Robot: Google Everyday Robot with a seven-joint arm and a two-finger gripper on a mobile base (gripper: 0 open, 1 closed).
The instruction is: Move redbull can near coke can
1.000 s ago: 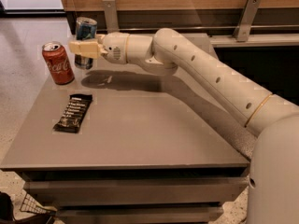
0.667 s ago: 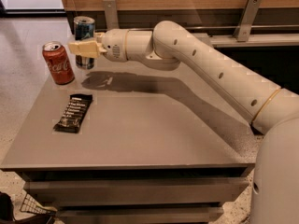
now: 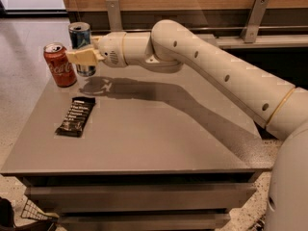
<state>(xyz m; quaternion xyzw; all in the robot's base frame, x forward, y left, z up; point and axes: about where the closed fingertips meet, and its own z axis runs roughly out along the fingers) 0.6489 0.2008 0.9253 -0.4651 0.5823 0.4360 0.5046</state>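
**Redbull can in grip, just beside the coke can: set-down is the step**

End effector (image 3: 81, 57) is over the far-left corner of the worktop (image 3: 159, 138). Its fingers are clamped across the middle of the redbull can (image 3: 79, 33). The can is upright, with its silver top and base showing above and below the fingers. Can't tell from here whether the base touches the worktop or hangs just off it.

Coke can (image 3: 59, 66) stands upright at roughly 8 o'clock from the redbull can. It's near, with a narrow gap, not touching. A dark snack bar wrapper (image 3: 76, 116) lies flat at 5 o'clock from the coke can, out of the way.

My read: placement is basically there, and lower and release are what's left. How I'd run it:
- Go straight down with no drift toward 8 o'clock. The fingertip is the part nearest the coke can and could tip it.
- A slim tall can topples easily, so get the base flat on the worktop before opening.
- Open slowly, then back out toward 3 o'clock along the arm (image 3: 216, 66) without dragging the can.
- Both cans sit near the left edge, so a knock toward 9 o'clock could send the coke can off the worktop.
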